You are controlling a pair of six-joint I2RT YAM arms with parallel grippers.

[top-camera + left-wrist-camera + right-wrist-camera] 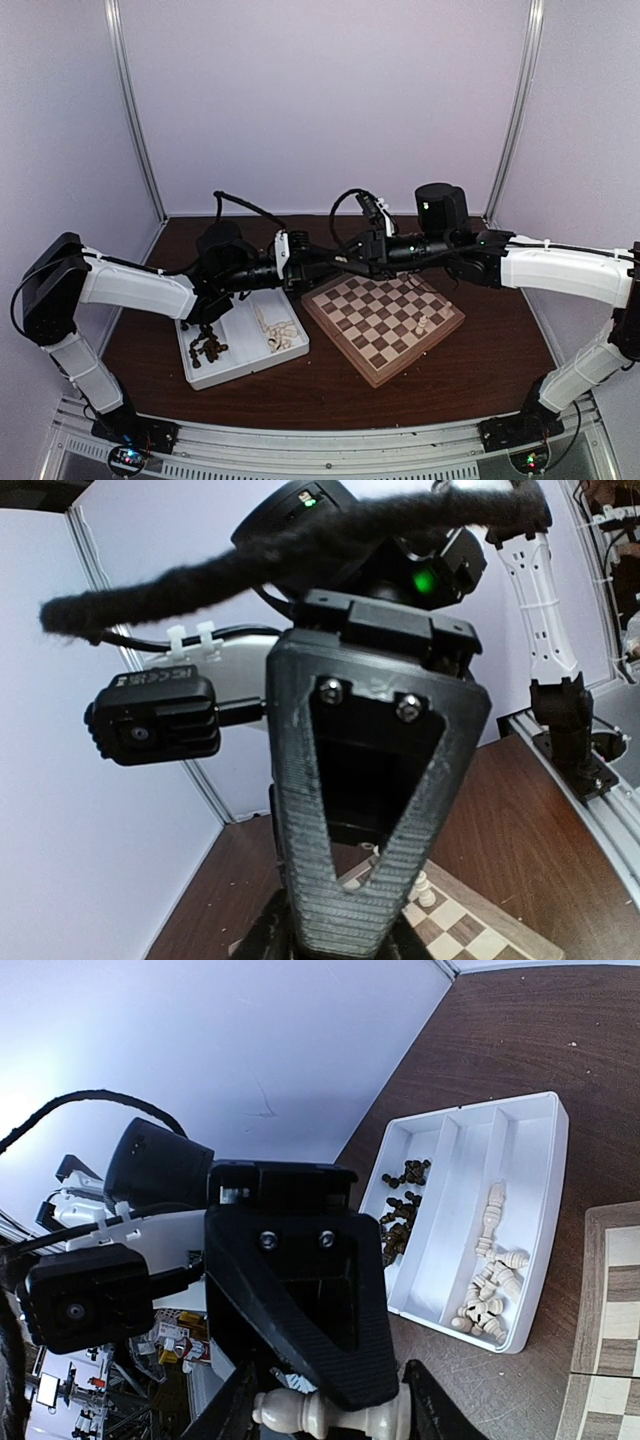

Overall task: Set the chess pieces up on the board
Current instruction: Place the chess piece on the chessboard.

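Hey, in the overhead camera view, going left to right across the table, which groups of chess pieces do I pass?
dark brown pieces in the white tray → loose cream pieces in that tray → standing cream pieces on the board.

Soft, even, bright light; faint shadows; fisheye distortion at wrist-view edges; slight close-up blur

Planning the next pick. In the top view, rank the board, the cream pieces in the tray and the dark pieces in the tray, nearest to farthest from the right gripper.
From the right gripper:
1. board, just beneath it, by the far-left edge.
2. cream pieces, in the tray, left of the board.
3. dark pieces, at the tray's far left side.
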